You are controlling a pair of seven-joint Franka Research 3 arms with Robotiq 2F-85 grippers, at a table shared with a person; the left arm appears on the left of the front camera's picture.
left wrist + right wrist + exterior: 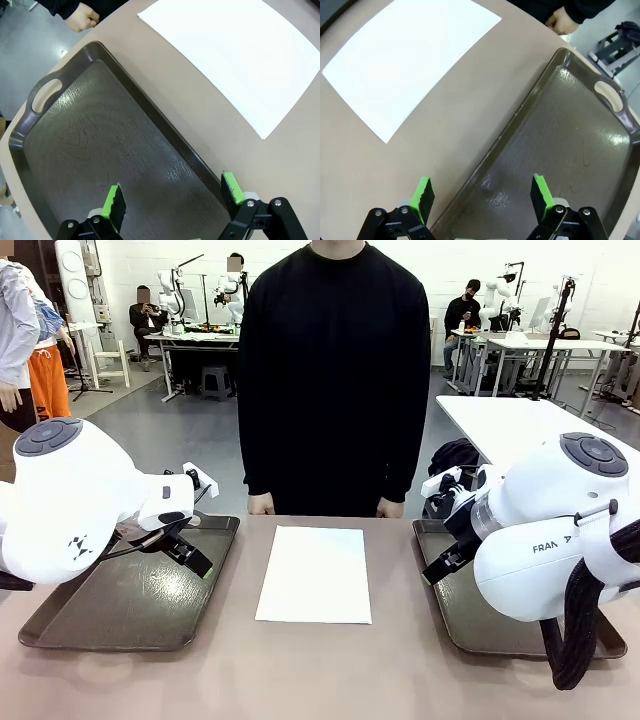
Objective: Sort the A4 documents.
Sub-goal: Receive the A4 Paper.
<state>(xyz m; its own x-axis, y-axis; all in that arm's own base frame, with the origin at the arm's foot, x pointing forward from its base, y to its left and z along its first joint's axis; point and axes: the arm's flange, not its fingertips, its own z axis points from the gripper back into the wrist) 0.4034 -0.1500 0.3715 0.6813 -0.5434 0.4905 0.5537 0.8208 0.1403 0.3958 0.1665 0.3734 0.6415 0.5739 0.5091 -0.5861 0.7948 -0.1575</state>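
grippers: our left gripper (172, 195) open over left tray (80, 135), right gripper (481, 192) open over right tray (580, 140), both empty | paper: documents (314, 573) flat mid-table between trays | risk: we may crease the thin edge, or lift stuck sheets together

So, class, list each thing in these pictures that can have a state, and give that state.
left tray, flat on the table.
right tray, flat on the table.
A4 documents, lying flat between the trays.
left gripper, open, holding nothing.
right gripper, open, holding nothing.
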